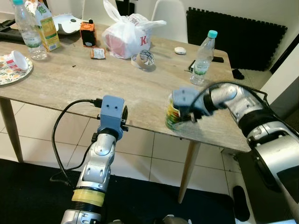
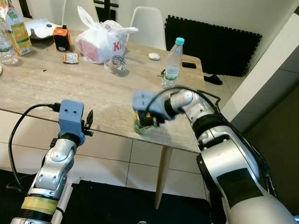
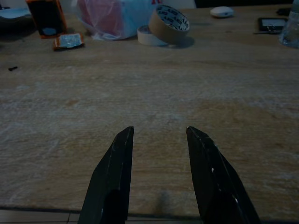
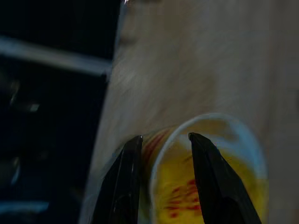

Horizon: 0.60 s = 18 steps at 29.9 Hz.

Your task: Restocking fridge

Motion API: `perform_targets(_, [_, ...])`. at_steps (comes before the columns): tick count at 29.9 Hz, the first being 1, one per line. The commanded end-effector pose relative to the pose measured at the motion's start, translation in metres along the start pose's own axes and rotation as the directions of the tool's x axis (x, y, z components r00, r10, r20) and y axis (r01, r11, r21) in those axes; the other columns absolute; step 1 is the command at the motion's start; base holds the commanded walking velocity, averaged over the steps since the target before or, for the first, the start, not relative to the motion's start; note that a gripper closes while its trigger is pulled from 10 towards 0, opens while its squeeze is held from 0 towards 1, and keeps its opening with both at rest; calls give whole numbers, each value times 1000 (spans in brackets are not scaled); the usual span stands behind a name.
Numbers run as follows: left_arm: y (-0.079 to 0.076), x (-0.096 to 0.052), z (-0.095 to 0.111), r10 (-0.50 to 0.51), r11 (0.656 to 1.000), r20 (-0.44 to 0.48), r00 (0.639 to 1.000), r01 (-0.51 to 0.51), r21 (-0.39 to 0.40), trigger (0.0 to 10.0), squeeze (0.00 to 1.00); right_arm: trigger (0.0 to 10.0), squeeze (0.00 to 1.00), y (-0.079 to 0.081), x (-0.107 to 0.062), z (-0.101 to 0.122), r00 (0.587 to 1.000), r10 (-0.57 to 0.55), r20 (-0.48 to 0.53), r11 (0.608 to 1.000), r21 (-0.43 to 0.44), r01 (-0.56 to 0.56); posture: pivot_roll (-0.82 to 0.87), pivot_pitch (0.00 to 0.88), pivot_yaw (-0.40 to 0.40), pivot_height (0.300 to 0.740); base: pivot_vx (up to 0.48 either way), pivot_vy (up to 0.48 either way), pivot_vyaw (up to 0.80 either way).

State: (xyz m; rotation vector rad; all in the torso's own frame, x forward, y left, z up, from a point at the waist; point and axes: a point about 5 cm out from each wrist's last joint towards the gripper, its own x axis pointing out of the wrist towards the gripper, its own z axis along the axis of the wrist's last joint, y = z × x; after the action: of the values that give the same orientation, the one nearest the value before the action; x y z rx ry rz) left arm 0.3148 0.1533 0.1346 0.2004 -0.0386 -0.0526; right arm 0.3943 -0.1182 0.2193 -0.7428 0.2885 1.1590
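Wood-grain table (image 1: 70, 79), matte and pale, with my right gripper (image 4: 161, 140) at its near edge beside a cylindrical can (image 1: 173, 113) with a yellow, red-marked label and pale rim. Its tapered black fingers (image 4: 124, 177) stand slightly apart straddling the can's rim, one outside, one over the top; I cannot tell whether they touch it. My left gripper (image 3: 159, 133) hovers over bare tabletop, jaws apart. Behind: crinkled white plastic bag (image 1: 126, 35), tape rolls (image 3: 170, 23), clear ribbed water bottle (image 1: 204, 58).

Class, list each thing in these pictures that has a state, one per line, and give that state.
Can: upright near the table edge, right gripper over its rim.
Water bottle: upright, capped.
Tape roll: tilted, leaning.
Plastic bag: tied.
Left gripper: jaws open, holding nothing.
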Motion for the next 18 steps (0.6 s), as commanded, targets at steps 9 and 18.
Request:
perform_targets(9, [-8,1,-2,-20,1000,-17,1000,20,-8,10000,4,10000,0,-2,-10,-11,999,-18,52,994,111,12,24,65,-157,740,0,0,0])
perform_targets(18, [-8,3,-1,-22,1000,-12,1000,22,-9,10000,0,10000,0,10,-3,-32,1000,-3,7,986,166,2,26,60,-151,740,0,0,0])
